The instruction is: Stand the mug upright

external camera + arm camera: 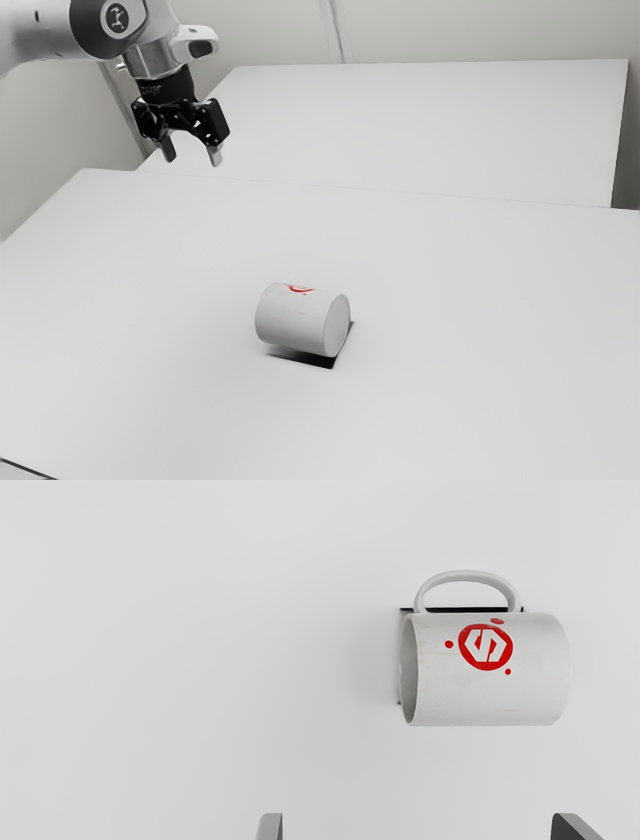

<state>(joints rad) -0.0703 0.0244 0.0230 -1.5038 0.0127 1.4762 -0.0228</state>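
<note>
A white mug (300, 318) with a red mark lies on its side on the white table, near the middle of the exterior view. In the wrist view the mug (490, 690) shows its red logo, its open mouth and its handle (467, 576) sticking out from one side. My gripper (191, 158) hangs high over the table at the exterior view's upper left, well apart from the mug. Seen from the hand, the gripper (417, 825) is open, its two fingertips wide apart with nothing held between them.
The white table (130, 320) runs under the mug. Behind it stands another white surface (430, 120), with a seam between the two. Pale walls rise at the back. A dark line crosses the exterior view's lower left corner.
</note>
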